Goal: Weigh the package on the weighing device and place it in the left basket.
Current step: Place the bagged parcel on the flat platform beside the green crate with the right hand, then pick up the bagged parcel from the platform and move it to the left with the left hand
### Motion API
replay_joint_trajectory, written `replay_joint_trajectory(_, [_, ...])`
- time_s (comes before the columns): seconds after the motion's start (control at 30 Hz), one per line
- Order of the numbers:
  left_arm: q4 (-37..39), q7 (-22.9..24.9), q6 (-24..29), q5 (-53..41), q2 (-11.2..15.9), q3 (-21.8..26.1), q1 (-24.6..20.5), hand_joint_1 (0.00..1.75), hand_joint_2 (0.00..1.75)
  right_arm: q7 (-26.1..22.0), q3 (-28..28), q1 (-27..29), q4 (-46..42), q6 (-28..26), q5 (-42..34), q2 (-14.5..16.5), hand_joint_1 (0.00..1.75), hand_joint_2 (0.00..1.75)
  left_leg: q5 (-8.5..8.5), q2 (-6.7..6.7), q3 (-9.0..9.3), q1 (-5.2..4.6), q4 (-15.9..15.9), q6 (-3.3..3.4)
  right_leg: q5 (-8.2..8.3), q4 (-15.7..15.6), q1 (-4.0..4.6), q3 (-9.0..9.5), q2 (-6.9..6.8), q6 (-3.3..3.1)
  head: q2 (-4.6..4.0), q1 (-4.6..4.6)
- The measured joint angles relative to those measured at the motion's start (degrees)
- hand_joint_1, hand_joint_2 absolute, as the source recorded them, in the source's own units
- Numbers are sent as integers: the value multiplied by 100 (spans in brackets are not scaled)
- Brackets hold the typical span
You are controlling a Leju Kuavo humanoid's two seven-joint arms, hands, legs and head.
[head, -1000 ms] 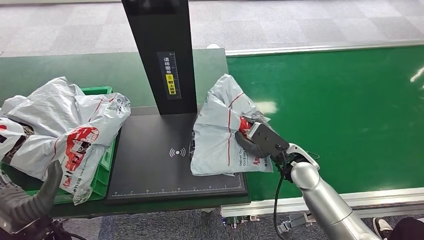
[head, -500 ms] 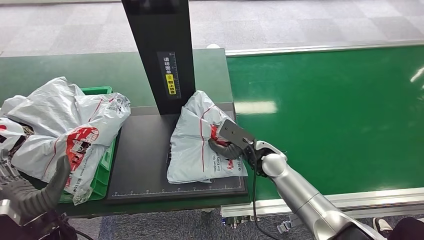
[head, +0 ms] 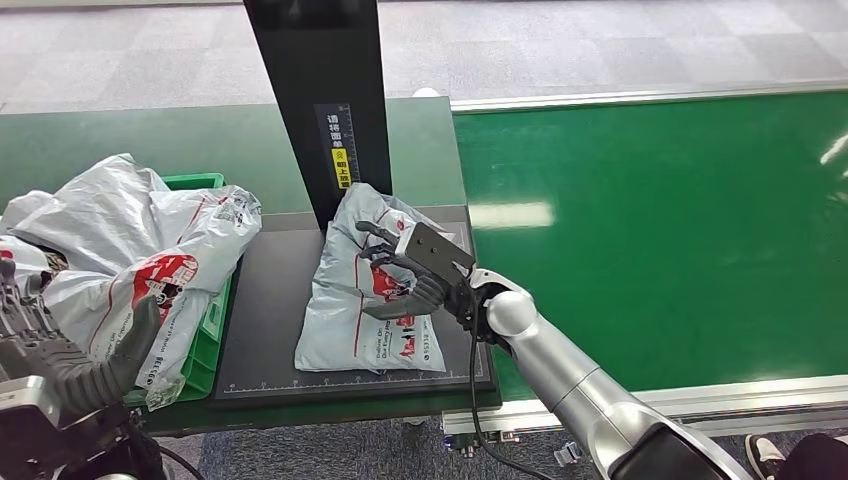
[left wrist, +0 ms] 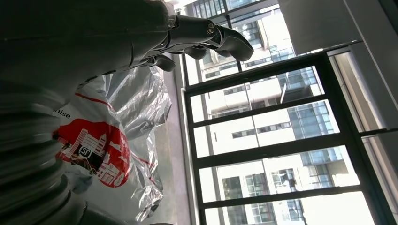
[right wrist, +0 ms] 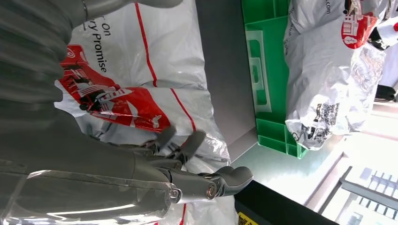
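Note:
The grey plastic package (head: 350, 325) with red print lies flat on the black weighing platform (head: 270, 330), just in front of the black pillar (head: 320, 100). My right hand (head: 410, 265) hovers over the package's upper part with its fingers spread, and the fingertips (right wrist: 180, 140) touch or nearly touch the wrapping (right wrist: 155, 56). My left hand (head: 60, 370) stands at the lower left, beside the green basket (head: 205, 335), fingers apart and holding nothing. In the left wrist view that hand (left wrist: 94, 33) is close to a bagged parcel (left wrist: 117, 122).
The green basket (right wrist: 263, 61) left of the platform is heaped with several grey parcels (head: 130, 250) that spill over its rim. A green conveyor belt (head: 650, 230) runs to the right. The table's front edge is close below the platform.
My right hand carried the package leftward from the belt's edge onto the platform, laid it flat and spread its fingers off it. My left hand rose a little.

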Motion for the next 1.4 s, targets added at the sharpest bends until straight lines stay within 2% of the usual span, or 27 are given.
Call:
replay_joint_trajectory(0.23, [-30, 56, -262, -353, -25, -122, 114, 0, 175, -249, -191, 272, -568, -252, -176, -31, 0, 175, 0, 0, 3, 0, 3, 0, 0, -1, 0, -1, 0, 0, 0, -1])
replay_joint_trajectory(0.43, [-52, 463, -949, -1189, -25, -644, 131, 0, 175, -605, -665, 1063, -2071, -705, -162, -152, 0, 175, -4, 0, -1, -1, 3, 2, -1, -4, 0, -5, 1, 0, 0, 0])
replay_joint_trajectory(0.63, [70, 886, -1639, -1964, -15, -1323, -144, 0, 175, -984, -1283, 2051, -3703, -948, -306, -197, 0, 175, -5, -2, 1, -1, 3, 3, -1, -7, -1, -4, -2, 0, 0, 1])
replay_joint_trajectory(0.83, [612, 1088, -2304, -2242, 21, -1814, -846, 0, 175, -1123, -1882, 3030, -5051, -926, -340, -181, 0, 175, -4, -6, 2, -1, 2, 3, 0, -7, 0, 0, -7, -1, 0, 1])
replay_joint_trajectory(0.97, [1178, 1191, -2810, -2267, 62, -2126, -1417, 0, 175, -1141, -2128, 3451, -5561, -741, -197, -124, 0, 175, -3, -7, 7, -1, 2, 2, 1, -7, 0, 4, -8, -2, 0, 1])
replay_joint_trajectory(1.07, [1695, 1209, -3047, -2262, 117, -2421, -1845, 0, 175, -1163, -2248, 3643, -5787, -617, -117, -60, 0, 175, -2, 0, 9, -1, 2, 2, 4, -6, 0, 4, -1, -4, 0, 1])
replay_joint_trajectory(1.4, [2922, 1186, -3272, -2019, 289, -3063, -3106, 0, 175, -1257, -2427, 3994, -6141, -418, 50, 46, 0, 175, -2, 1, 9, -1, 2, 1, 4, -5, 0, 5, 1, -5, 0, 1])
